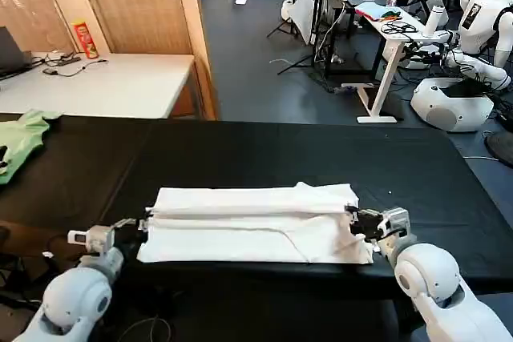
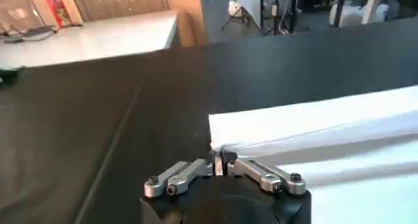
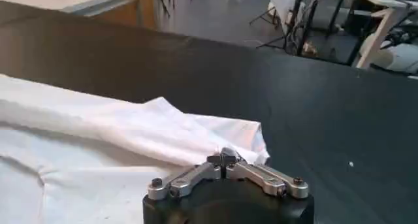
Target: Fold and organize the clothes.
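The clothes are one white T-shirt (image 1: 256, 222) lying as a long folded band across the near part of the black table (image 1: 264, 154), with its far strip doubled over toward me. My left gripper (image 1: 147, 222) is at the shirt's left end, fingers shut on the edge of the fold (image 2: 219, 160). At the right end, my right gripper (image 1: 353, 218) is shut on a bunched corner of the cloth (image 3: 224, 155). In the left wrist view the T-shirt (image 2: 326, 124) runs away from the jaws; in the right wrist view the T-shirt (image 3: 130, 130) rises in a soft ridge. No print shows.
A light-green garment (image 1: 20, 140) lies at the table's far left corner. Behind it stands a white table (image 1: 104, 82) with a red can (image 1: 84, 38) and cables. Desks, stands and other robots (image 1: 461, 78) fill the room beyond the far right edge.
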